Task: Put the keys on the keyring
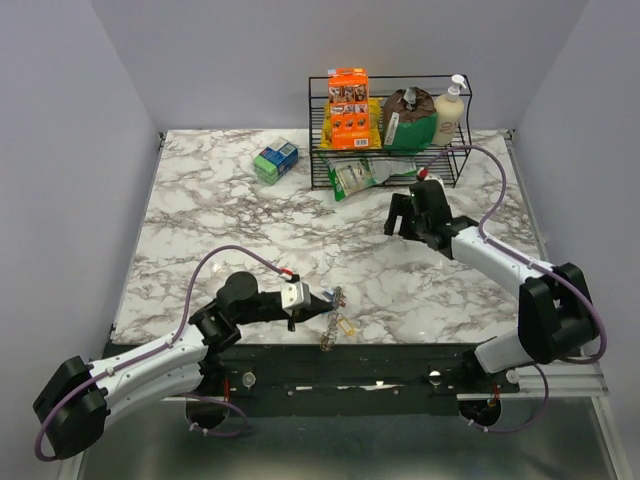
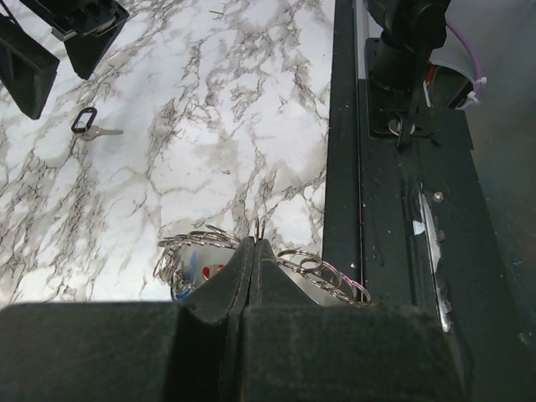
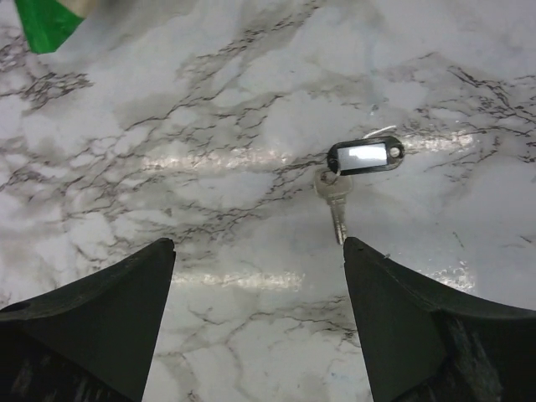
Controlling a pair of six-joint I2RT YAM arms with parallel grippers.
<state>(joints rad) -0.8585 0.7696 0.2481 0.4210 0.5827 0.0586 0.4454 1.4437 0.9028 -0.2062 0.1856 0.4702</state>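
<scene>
Left arm: reaches low from its base at the near-left corner. The forearm angles up and right, and the wrist sits just above the near table edge.
Left gripper: its fingers are pressed together, clamped on a strand of the keyring. A thin wire end pokes out past the tips.
Keyring position: at the near edge of the table, just right of the left fingers. In the left wrist view its silvery coils fan out on both sides of the closed tips.
Keys on ring: 1 yellow tag shows against the coils from above. Red and blue bits sit under the coils in the left wrist view, too hidden to make out.
Right arm: elbow at the near-right, forearm running up and left. The wrist is bent so the gripper points down at the table in front of the wire rack.
Right gripper: its fingers are wide apart with nothing between them.
Loose key: lies flat on the table, a silver blade with a black tag bearing a white label. It is ahead of the gap, nearer 1 finger and touching neither.
Spacing: the loose key is well apart from the keyring.
</scene>
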